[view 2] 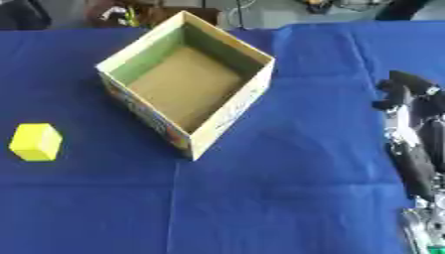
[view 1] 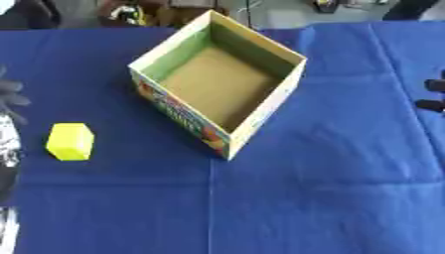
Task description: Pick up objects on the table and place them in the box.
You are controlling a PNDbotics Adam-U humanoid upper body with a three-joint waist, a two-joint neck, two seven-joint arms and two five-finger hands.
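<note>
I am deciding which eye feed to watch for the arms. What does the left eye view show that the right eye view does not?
Only the left eye view shows the left hand and its arm along the left edge; of the right hand it catches just dark fingertips at the right edge. Only the right eye view shows the right hand with its forearm down the right side, fingers relaxed, holding nothing. Both show the open, empty box on the blue cloth, and the yellow block lying apart to its left.

Both head views looked obliquely down across the table [view 1: 330, 198]; they shared the box [view 1: 260, 106] and block [view 1: 69, 141].
</note>
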